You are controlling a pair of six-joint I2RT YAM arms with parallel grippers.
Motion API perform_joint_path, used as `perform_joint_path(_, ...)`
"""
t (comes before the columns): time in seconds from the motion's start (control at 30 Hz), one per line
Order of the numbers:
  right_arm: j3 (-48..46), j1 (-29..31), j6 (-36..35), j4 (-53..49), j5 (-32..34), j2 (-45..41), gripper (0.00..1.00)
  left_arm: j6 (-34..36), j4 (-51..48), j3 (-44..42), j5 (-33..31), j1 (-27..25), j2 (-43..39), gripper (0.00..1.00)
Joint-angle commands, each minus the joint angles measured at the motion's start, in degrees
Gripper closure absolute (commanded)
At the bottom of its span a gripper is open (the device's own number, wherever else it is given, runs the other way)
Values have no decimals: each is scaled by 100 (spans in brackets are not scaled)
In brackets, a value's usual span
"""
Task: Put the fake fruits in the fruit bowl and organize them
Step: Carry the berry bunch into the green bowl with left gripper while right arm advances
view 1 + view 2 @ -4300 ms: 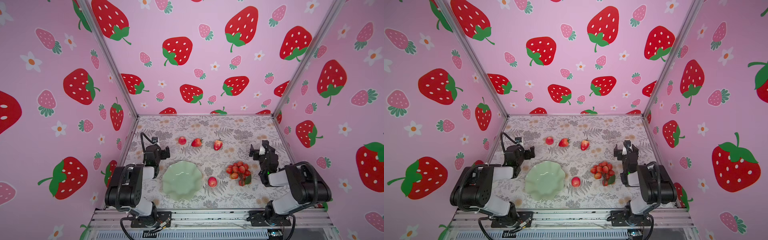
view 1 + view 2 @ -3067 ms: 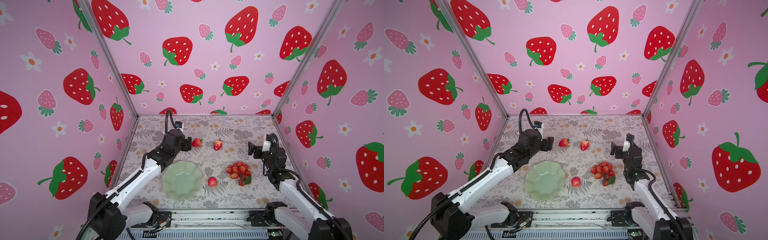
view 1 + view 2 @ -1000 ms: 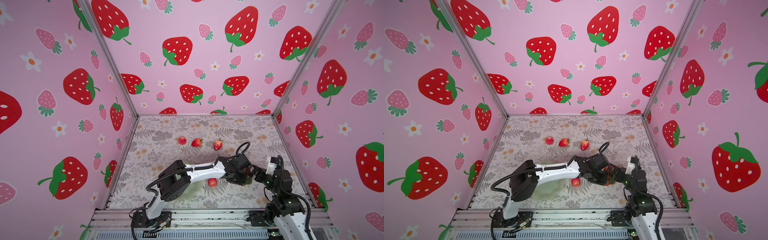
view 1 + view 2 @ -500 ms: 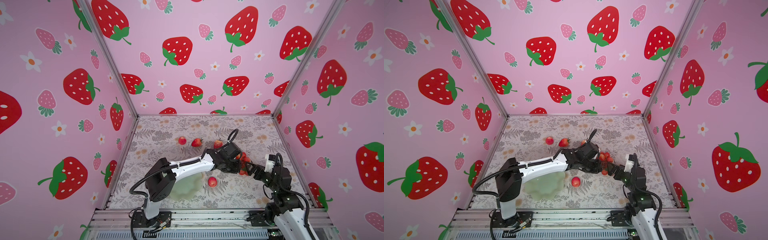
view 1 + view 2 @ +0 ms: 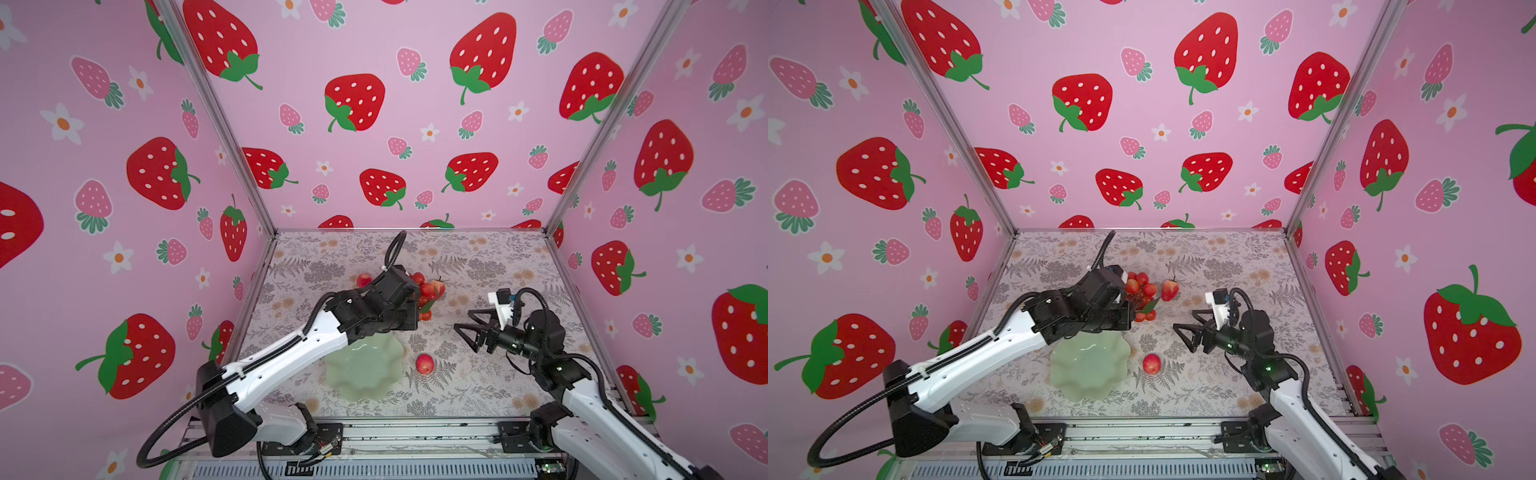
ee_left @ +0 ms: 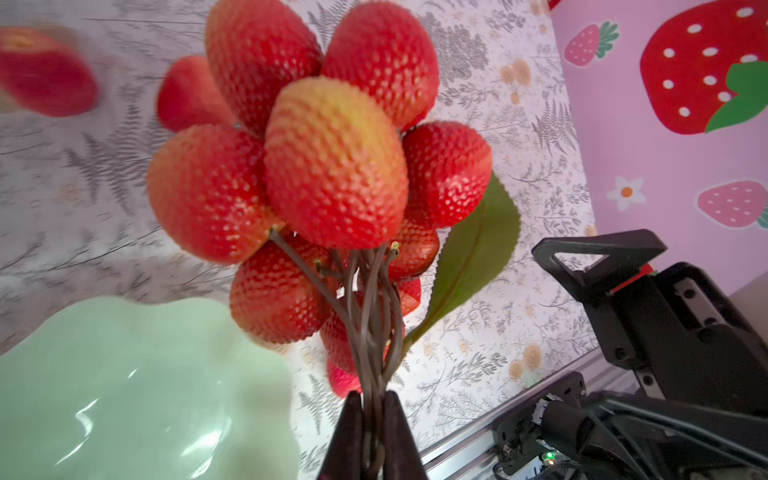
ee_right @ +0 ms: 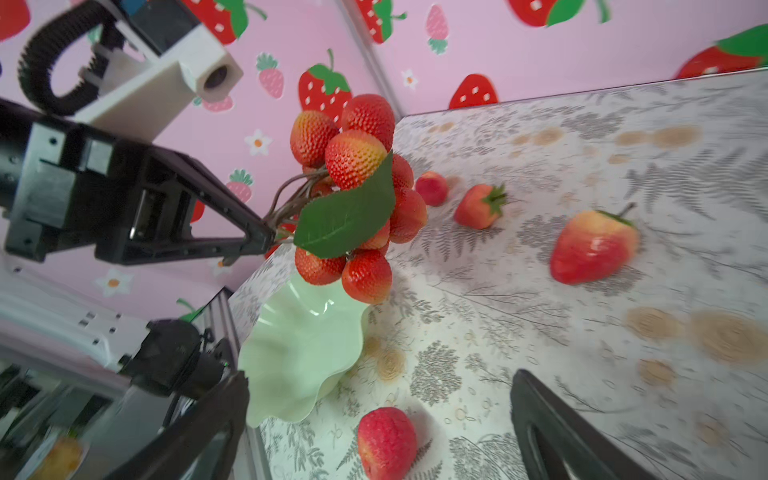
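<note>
Pink strawberry walls (image 5: 374,41) are boxing in the ferny table (image 5: 478,390). Up close, the left gripper (image 6: 372,401) is pinching the stems of the berry bunch (image 6: 332,166), holding it aloft by the fruit bowl (image 6: 124,374). Both top views are hiding that pinch. Meanwhile the right gripper (image 5: 462,319) is gaping wide, empty.

Layout in a top view. Lower centre: pale green scalloped glossy fruit bowl (image 5: 1088,370) on the floral-patterned surface (image 5: 1225,257). Right of it, apart: pinkish-red round fruit (image 5: 1151,364). Above the bowl's upper-right rim, off the surface: bunch of small red balls with a green leaf (image 5: 1148,289). Just right of the bunch: stemmed red-yellow apple (image 5: 1170,289).
</note>
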Motion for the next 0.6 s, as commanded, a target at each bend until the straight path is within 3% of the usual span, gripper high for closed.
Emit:
perform_joint_path(0.0,317,709,-453,586,114,370,1,-538,-1459,-492,-720,-15,-662,100)
perform_joint_path(0.1,343,1176,-443,1075,113,668,1,-1024,-1724,-1222,-595,-15,-1267,100)
perform_joint_path(0.27,336,1420,-303,1469,47,1199,1,-1495,-1505,-2136,-428,-83,-1612,100)
perform_joint_path(0.57,181,1457,-444,1067,377,888,1,-1419,-1012,-2521,-417,-71,-1164,100)
